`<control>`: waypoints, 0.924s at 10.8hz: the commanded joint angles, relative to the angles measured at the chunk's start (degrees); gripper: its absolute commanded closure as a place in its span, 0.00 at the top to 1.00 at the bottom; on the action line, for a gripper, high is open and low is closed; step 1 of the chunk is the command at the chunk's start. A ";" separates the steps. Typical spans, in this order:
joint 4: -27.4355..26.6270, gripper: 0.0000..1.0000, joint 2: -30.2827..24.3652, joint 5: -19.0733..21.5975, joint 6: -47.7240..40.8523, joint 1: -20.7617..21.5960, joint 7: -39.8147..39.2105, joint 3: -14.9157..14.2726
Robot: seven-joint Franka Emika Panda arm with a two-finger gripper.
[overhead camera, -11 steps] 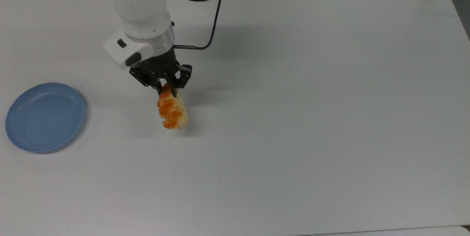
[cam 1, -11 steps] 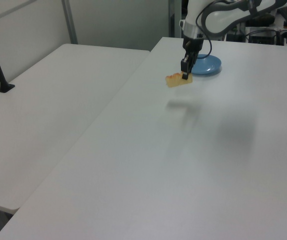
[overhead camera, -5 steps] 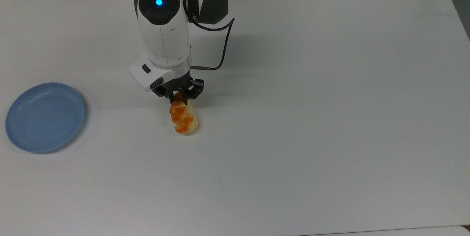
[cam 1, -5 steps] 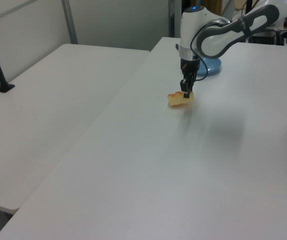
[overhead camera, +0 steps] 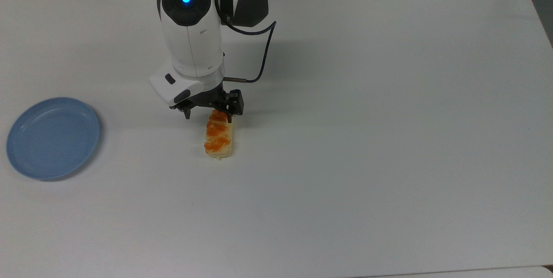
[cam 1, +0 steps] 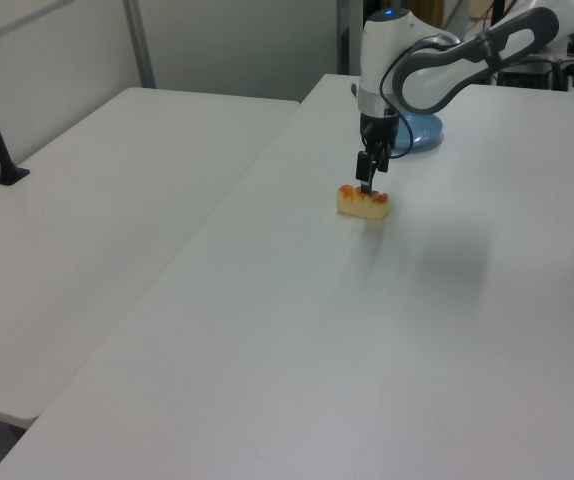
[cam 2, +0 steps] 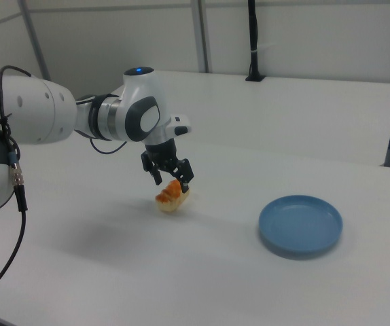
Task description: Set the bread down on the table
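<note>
The bread (overhead camera: 218, 137) lies flat on the table (overhead camera: 389, 139), glazed side up, its long axis running away from the arm in the top view, and its underside appears to rest fully on the white surface with only a thin shadow beneath. The gripper (overhead camera: 208, 115) sits over the end of the roll nearest the arm, its jaws spread apart — one finger off to the top view's left of the roll with a clear gap, the other just at the roll's right edge — so it has hold of nothing. In the right view the gripper (cam 2: 170, 179) hangs just above the bread (cam 2: 172, 197), fingertips low beside the crust. The release looks done, and the step in hand, as I judge it, is getting clear without disturbing the roll: the sensible course is a straight vertical lift, keeping the fingers spread, because the finger close to the right edge could drag or tip the light, soft bread if the arm swung sideways first. Only once the fingertips stand well above the glazed top should the arm travel — and then any direction would serve. The blue plate (overhead camera: 52, 138) stands well apart at the top view's left, so it poses no obstacle to the retreat.
</note>
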 commanded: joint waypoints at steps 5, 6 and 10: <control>0.84 1.00 -17.55 3.74 -19.17 -1.08 1.80 -3.13; 0.84 1.00 -20.02 5.67 -20.76 -0.73 1.62 -4.89; 0.75 1.00 -26.80 6.30 -24.64 10.65 -3.98 -18.14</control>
